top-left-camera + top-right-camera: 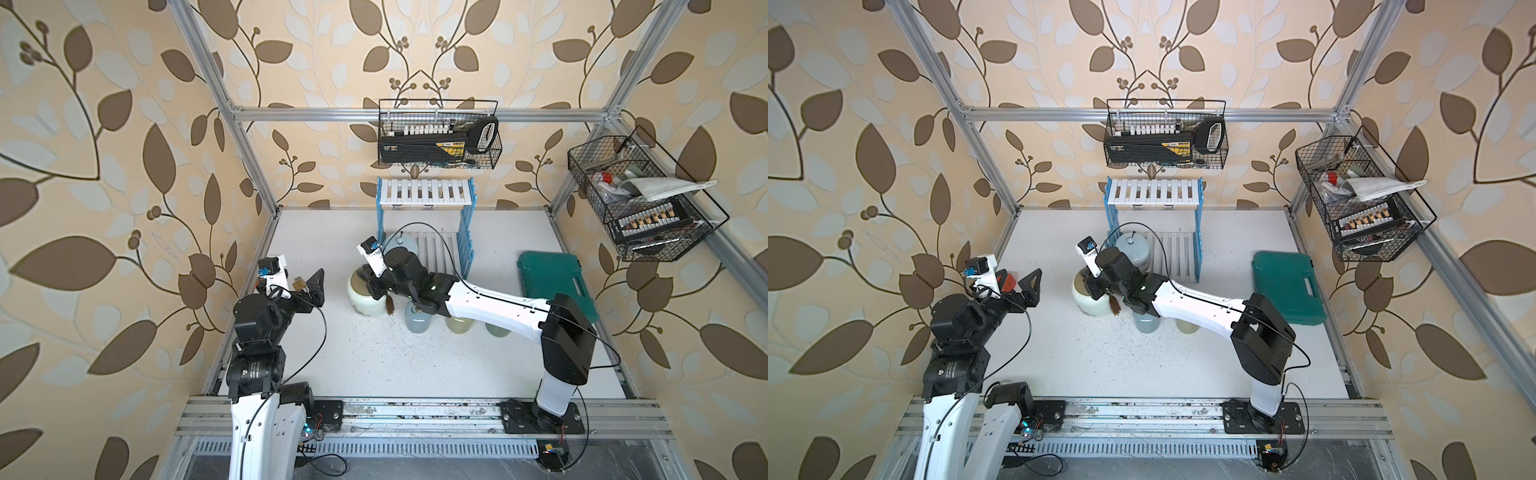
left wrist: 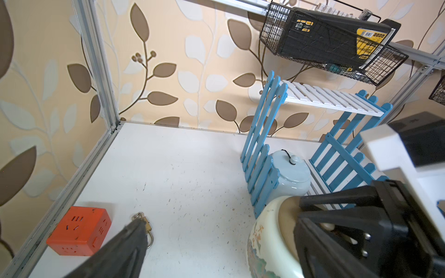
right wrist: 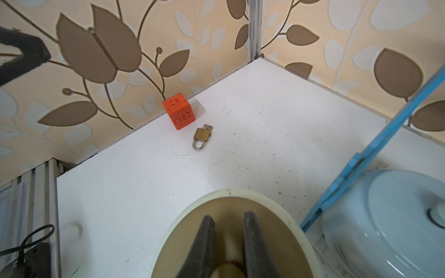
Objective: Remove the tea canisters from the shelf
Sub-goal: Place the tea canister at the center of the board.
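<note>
Your white tabletop [image 1: 374, 365] carries a two-tier shelf of white slats and blue picket sides [image 1: 426, 192] at far centre, with a pale blue squat jar [image 2: 292, 175] on its lower board. Nearer are a cream squat jar [image 1: 363, 299], a blue-grey cylinder [image 1: 417, 322], a yellow-green cylinder [image 1: 457, 326] and a sage green cylinder [image 1: 496, 330]. A teal plastic case [image 1: 555, 282] lies right. An orange cube socket [image 3: 179, 112] and a brass padlock [image 3: 201, 136] lie left.

We are holding our right claw [image 1: 370, 286] closed over the lid of the cream canister [image 1: 360, 301] above the bench [image 1: 374, 361], just beside the shelf [image 1: 426, 192] whose lower tier is carrying the pale blue canister [image 1: 403, 246].
</note>
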You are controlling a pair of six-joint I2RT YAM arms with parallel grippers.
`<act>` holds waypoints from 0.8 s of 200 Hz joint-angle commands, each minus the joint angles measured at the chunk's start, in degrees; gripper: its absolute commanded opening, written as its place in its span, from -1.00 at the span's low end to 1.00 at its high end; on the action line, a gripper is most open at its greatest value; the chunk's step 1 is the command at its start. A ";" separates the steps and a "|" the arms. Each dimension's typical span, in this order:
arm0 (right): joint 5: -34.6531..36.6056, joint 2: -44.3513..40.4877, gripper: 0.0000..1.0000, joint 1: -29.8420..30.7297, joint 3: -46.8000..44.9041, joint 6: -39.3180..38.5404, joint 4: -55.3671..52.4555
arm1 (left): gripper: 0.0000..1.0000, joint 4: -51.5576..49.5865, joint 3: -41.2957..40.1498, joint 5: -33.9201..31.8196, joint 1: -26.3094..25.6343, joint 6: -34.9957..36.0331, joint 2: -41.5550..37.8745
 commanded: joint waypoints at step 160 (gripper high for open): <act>-2.60 5.70 -1.00 0.83 -8.15 1.93 18.83 | 0.97 3.04 0.17 0.31 -0.11 0.62 -0.97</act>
